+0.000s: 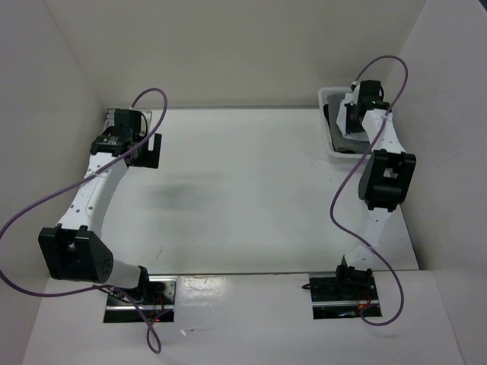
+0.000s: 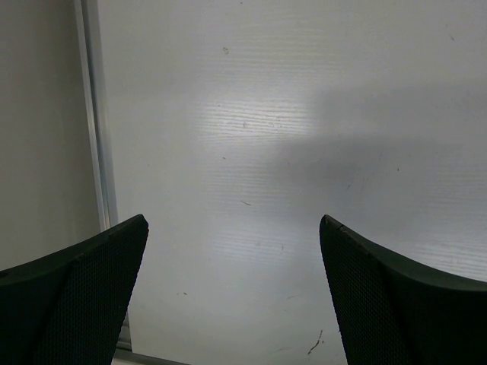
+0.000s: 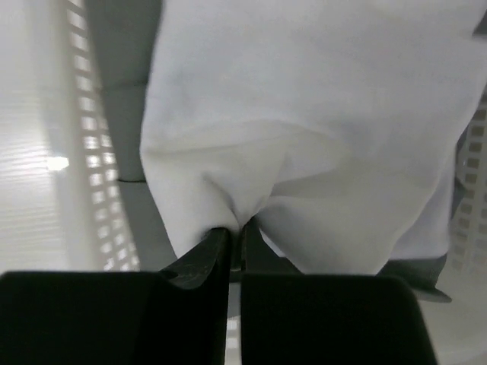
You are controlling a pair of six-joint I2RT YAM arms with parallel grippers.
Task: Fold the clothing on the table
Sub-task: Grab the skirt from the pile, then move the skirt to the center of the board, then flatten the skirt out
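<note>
Overhead, my left gripper (image 1: pixel 150 152) sits at the far left of the table (image 1: pixel 243 198). Its wrist camera cuts both fingers (image 2: pixel 76 304) off at the bottom edge, but I see them spread wide over bare tabletop beside the metal rail (image 2: pixel 95 114), holding nothing. At far right, my right gripper (image 1: pixel 356 106) is down inside the white plastic basket (image 1: pixel 326 97), with its tips hidden by the arm. The clothing (image 3: pixel 304 114) lies in that basket. It is white, soft and creased, bunched into several folds where the jaws are clamped on it, and its edges run out of frame. The right wrist view shows that grip, the basket's lattice wall and a strip of dark grey cloth (image 3: pixel 418 270) beneath; overhead I cannot tell white fabric from arm
</note>
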